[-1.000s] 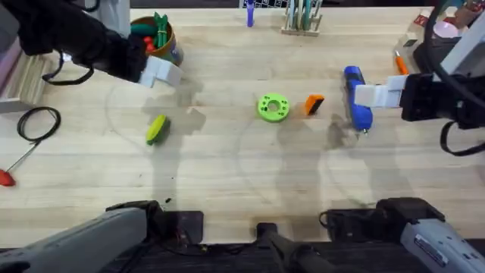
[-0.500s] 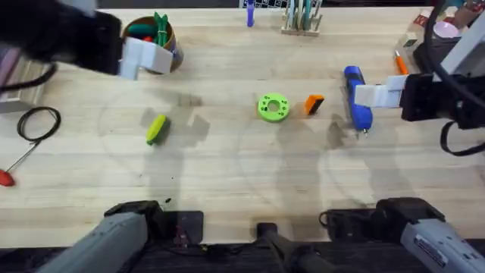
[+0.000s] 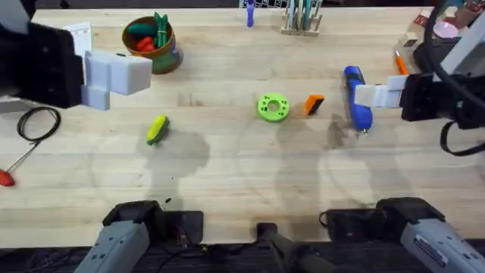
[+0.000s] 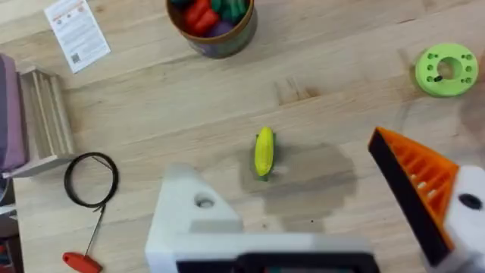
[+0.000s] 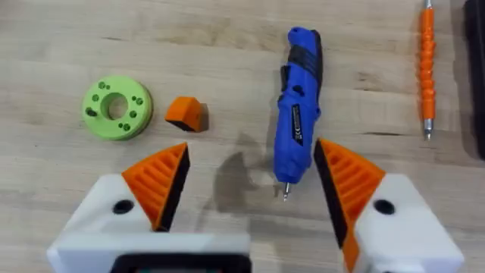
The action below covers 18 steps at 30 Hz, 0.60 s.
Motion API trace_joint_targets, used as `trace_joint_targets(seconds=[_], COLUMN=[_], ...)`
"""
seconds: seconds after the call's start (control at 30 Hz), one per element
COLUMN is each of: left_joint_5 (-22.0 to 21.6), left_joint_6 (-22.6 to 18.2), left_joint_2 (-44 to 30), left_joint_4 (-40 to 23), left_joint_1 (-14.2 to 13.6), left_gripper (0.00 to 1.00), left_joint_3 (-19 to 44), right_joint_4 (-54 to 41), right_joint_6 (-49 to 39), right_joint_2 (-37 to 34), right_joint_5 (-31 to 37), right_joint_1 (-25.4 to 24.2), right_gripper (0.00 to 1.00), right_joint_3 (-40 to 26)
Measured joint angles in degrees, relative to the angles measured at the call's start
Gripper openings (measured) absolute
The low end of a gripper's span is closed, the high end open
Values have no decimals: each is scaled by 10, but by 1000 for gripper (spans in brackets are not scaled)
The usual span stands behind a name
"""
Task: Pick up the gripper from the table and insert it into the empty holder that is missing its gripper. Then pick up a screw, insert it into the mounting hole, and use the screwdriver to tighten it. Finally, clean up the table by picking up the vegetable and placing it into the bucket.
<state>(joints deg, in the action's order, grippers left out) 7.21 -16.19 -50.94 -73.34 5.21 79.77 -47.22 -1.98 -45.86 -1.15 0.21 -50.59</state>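
We can read no words, numbers or brand names anywhere. The one printed thing is a white paper slip (image 4: 77, 32) lying on the surface just beside the bucket (image 4: 213, 26): it carries a red heading strip, some lines of fine print and a small square code, all too small for us to make out. The screwdriver (image 5: 298, 114), well apart from the bucket, bears a small dark label on its blue body, and we cannot read that either.
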Motion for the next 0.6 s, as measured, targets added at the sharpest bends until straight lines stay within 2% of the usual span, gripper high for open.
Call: trace_joint_targets(seconds=[0.1,0.23,0.43,0.6], left_joint_5=[1,9,42,83], left_joint_6=[0,0,2,2], left_joint_2=[10,40,93,175], left_joint_4=[7,86,286,412], left_joint_1=[0,0,0,0], left_gripper=[986,986,986,985], left_joint_3=[-3,-51,-207,-342], right_joint_4=[0,0,0,0], right_joint_6=[0,0,0,0], right_joint_2=[0,0,0,0], right_joint_5=[0,0,0,0], right_joint_1=[0,0,0,0], right_gripper=[993,994,993,992], right_joint_3=[0,0,0,0])
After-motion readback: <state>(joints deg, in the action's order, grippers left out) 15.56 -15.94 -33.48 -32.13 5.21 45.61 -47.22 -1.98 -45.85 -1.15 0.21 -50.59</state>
